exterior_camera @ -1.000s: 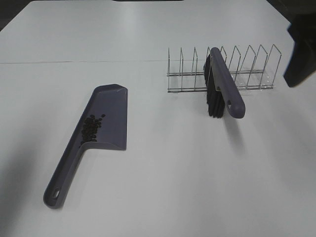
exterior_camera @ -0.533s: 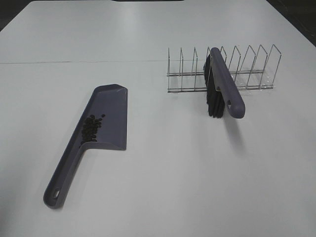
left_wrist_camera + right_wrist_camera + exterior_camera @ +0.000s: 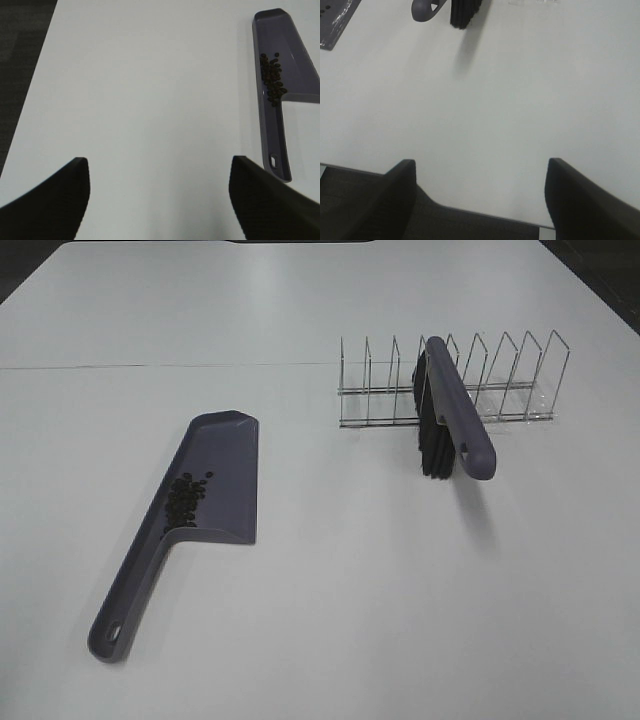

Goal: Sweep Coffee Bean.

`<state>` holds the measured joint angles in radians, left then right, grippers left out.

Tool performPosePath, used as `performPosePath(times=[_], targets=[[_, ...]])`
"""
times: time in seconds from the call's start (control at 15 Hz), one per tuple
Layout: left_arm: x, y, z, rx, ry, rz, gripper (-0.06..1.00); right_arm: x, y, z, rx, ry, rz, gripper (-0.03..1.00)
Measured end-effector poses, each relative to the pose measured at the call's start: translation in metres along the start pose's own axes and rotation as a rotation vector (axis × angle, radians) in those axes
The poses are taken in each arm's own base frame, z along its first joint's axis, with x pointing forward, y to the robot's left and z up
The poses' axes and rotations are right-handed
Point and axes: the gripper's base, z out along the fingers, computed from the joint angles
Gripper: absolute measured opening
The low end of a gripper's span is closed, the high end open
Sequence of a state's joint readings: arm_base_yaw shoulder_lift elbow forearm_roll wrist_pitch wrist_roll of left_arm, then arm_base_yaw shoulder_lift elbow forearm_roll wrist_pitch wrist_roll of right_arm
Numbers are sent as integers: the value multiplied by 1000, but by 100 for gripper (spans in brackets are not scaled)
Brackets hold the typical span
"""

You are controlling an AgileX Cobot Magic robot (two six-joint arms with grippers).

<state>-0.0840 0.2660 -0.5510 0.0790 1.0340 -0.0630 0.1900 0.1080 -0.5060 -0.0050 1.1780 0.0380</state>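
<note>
We see a wide white tabletop (image 3: 330, 620), the largest thing in the overhead view. No arm appears in that view; both arms sit back near the tabletop's edges and show only through their wrist cameras.

A wire rack (image 3: 500, 380) stands toward the far right. A purple brush (image 3: 458, 405) leans in one of its slots, black bristles down, its handle end pointing toward the near side.

Left of centre lies a purple dustpan (image 3: 215, 485), flat on the tabletop, its long handle running toward the near left corner. The coffee bean (image 3: 186, 498) cluster rests inside the pan, against its left wall near where the handle begins.

The left pincer (image 3: 160, 200) hangs above bare tabletop, its two dark fingers set well apart with nothing between them. Its camera shows the dustpan (image 3: 285, 80) and the coffee bean (image 3: 272, 82) off to one side, and dark floor beyond the tabletop's edge.

The right pincer (image 3: 480, 200) hangs over the tabletop's near edge, fingers likewise spread and empty. Its camera catches the brush (image 3: 447, 9) handle tip and bristle ends.
</note>
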Motion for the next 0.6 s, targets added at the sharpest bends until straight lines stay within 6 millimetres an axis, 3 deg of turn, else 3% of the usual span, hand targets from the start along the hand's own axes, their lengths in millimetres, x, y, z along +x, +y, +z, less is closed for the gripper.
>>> performPosePath(times=[0.27, 0.6], targets=[[25, 2, -20, 0, -107, 4, 71, 13, -1, -5, -3, -104, 0, 63], [34, 3, -29, 2, -192, -9, 71, 12, -3, -1, 22, -125, -11, 63]])
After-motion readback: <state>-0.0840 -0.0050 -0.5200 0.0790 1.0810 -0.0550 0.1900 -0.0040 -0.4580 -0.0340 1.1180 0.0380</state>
